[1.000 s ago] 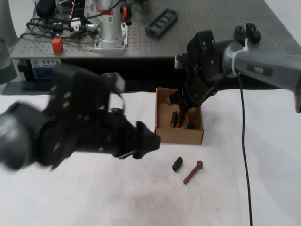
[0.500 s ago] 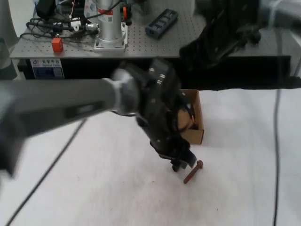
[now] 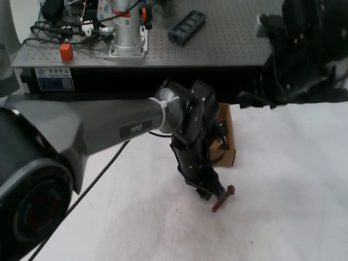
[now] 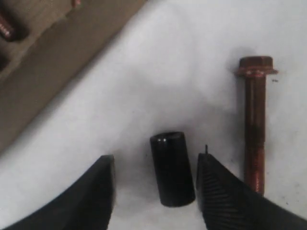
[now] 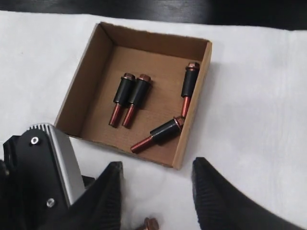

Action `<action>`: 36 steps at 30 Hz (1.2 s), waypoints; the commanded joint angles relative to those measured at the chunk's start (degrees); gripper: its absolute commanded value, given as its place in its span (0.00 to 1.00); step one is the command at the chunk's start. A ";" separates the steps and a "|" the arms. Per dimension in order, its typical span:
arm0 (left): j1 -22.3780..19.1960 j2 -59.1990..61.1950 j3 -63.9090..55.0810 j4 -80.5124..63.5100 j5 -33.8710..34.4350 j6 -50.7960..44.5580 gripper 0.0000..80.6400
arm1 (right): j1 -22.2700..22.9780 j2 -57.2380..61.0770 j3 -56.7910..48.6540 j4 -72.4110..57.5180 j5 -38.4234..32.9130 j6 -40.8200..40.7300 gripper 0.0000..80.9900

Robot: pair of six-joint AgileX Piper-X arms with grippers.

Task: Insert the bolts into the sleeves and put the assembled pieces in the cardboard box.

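Observation:
A black sleeve (image 4: pixel 172 167) lies on the white cloth between the fingers of my left gripper (image 4: pixel 156 160), which is open and straddles it without pinching. A copper bolt (image 4: pixel 253 129) lies just beside it, outside one finger (image 4: pixel 230 201). In the high view the left gripper (image 3: pixel 209 187) is down at the cloth with the bolt (image 3: pixel 223 198) at its tip. The cardboard box (image 5: pixel 189 139) holds several bolts with sleeves on them (image 5: pixel 165 130). My right gripper (image 5: pixel 157 165) hovers open and empty away from the box, at the back right.
The left arm (image 3: pixel 136 122) crosses the cloth from the lower left and covers part of the box (image 3: pixel 227 136). The right arm (image 3: pixel 304 49) is raised at the back right. A metal bench with cables and a post (image 3: pixel 128 32) runs behind.
The left arm has swung in from the left and come down over the sleeve. The right arm has pulled up and away from the box toward the back right.

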 commanded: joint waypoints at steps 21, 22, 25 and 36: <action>1.90 -4.15 -0.36 4.00 -3.48 -3.29 0.01 | 1.20 -11.42 14.81 8.76 -0.03 11.64 0.41; 2.68 -5.79 0.88 4.39 -3.17 -4.43 0.01 | 1.83 -10.79 15.43 7.71 -0.06 13.07 0.41; 5.75 -13.31 9.33 2.05 -3.08 -6.64 0.01 | 4.70 -7.41 15.88 3.81 -0.06 16.41 0.41; 15.16 -44.52 40.54 -5.15 -1.52 -9.22 0.01 | 8.55 6.70 15.88 -5.74 0.13 26.82 0.41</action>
